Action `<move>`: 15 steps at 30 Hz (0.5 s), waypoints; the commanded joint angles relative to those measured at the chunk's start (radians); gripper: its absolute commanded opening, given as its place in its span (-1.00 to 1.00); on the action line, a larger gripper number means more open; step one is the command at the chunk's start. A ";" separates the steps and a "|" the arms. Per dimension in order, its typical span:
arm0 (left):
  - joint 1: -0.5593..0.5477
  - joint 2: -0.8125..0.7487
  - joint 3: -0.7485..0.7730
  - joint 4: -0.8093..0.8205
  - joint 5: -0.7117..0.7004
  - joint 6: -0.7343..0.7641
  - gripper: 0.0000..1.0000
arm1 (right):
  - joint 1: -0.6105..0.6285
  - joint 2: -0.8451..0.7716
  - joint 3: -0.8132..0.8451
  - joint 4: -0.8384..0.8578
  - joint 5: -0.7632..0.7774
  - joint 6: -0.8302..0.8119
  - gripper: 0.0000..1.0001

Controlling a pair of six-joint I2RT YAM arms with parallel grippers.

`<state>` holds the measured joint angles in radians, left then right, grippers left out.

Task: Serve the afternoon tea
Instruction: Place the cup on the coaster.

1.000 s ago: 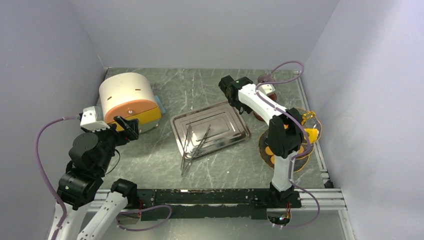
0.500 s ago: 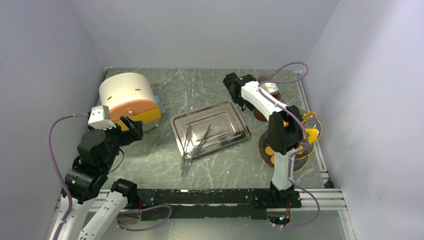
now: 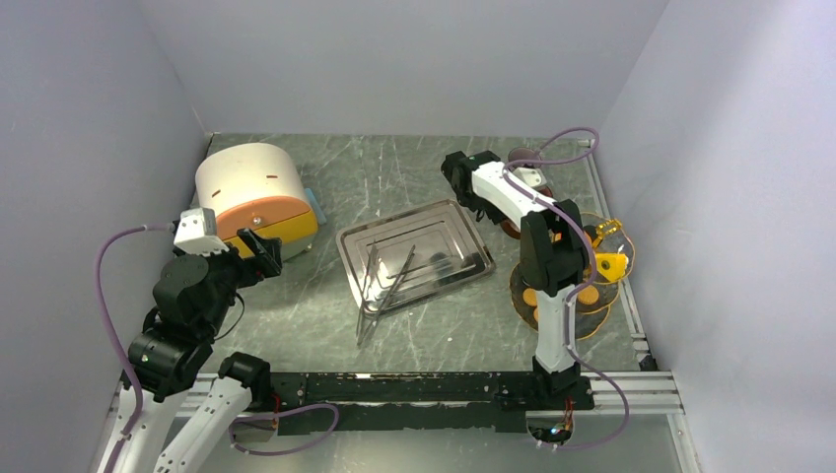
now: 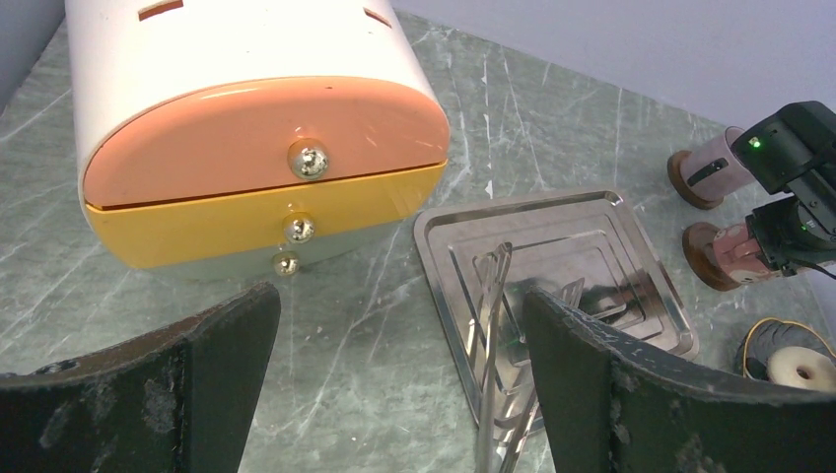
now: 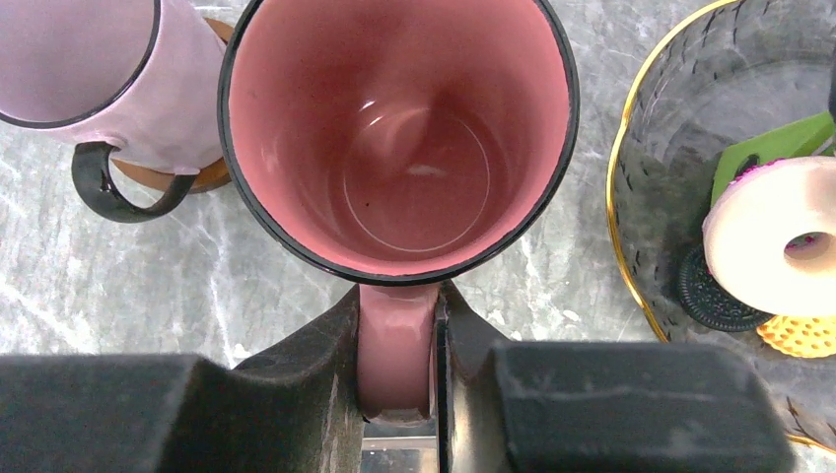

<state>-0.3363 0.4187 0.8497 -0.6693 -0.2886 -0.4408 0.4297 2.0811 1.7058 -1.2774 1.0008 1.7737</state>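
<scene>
From above, a steel tray [image 3: 446,233] is seen at the middle of the table [image 3: 394,168], with tongs [image 3: 380,281] laid across its 7 o'clock edge; a rounded white box [image 3: 251,182] is set at the tray's 10 o'clock, and a gold-rimmed glass plate [image 3: 594,331] at its 3 o'clock; the left gripper [image 3: 258,254] is held just at the box's 6 o'clock side, apart from it; the right arm [image 3: 503,192] is stretched out to the tray's 1 o'clock, and its gripper cannot be made out beneath it. In the left wrist view, the left gripper's fingers [image 4: 227,365] are spread wide with nothing between them; the box's orange and yellow drawer fronts are faced, with the tray and tongs at 3 o'clock of the box; beyond the tray a paler mug [image 4: 712,168] and a pink mug [image 4: 730,251] are each seen on a brown coaster [image 4: 690,241]; a cream ring [image 4: 801,370] is seen at 5 o'clock of them. In the right wrist view, the right gripper [image 5: 396,345] is clamped on the handle of the pink mug, which is viewed from directly above and is empty; the paler mug is placed at its 10 o'clock, just beside it; the glass plate lies at 3 o'clock, where the cream ring is rested partly over a black biscuit [image 5: 710,296].
</scene>
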 commanded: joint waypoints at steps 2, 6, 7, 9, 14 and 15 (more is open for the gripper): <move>0.005 -0.002 0.026 0.017 -0.006 0.021 0.95 | -0.015 -0.020 0.004 0.038 0.113 0.017 -1.00; 0.005 -0.001 0.028 0.018 -0.004 0.018 0.94 | -0.023 -0.014 0.009 0.035 0.112 0.016 -1.00; 0.005 -0.001 0.028 0.017 -0.004 0.016 0.94 | -0.025 -0.011 0.012 0.028 0.109 0.021 -1.00; 0.005 -0.002 0.026 0.018 -0.004 0.015 0.94 | -0.028 -0.009 0.014 0.023 0.101 0.024 -1.00; 0.005 0.001 0.030 0.021 -0.001 0.012 0.94 | -0.030 0.002 0.016 0.017 0.090 0.025 -1.00; 0.005 0.003 0.031 0.019 -0.002 0.013 0.94 | -0.029 0.005 0.017 0.017 0.089 0.027 -1.00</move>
<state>-0.3363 0.4187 0.8501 -0.6697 -0.2890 -0.4366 0.4068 2.0846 1.7054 -1.2438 0.9939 1.7611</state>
